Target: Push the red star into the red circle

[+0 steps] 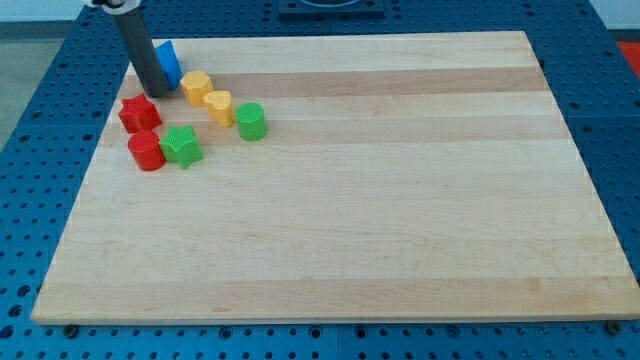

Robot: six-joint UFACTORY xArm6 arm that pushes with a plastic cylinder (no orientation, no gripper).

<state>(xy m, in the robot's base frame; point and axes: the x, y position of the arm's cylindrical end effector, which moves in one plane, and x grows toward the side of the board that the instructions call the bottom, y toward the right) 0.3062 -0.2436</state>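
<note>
The red star (139, 113) lies near the board's upper left. The red circle (146, 151) lies just below it, nearly touching. My tip (156, 93) stands right above the red star, at its upper right edge, touching or almost touching it. The rod partly hides a blue block (169, 62) behind it.
A green star (182, 146) touches the red circle's right side. A yellow hexagon-like block (195, 87), a yellow heart-like block (218, 106) and a green round block (250, 120) run diagonally to the right. The wooden board (380, 220) lies on a blue perforated table (40, 120).
</note>
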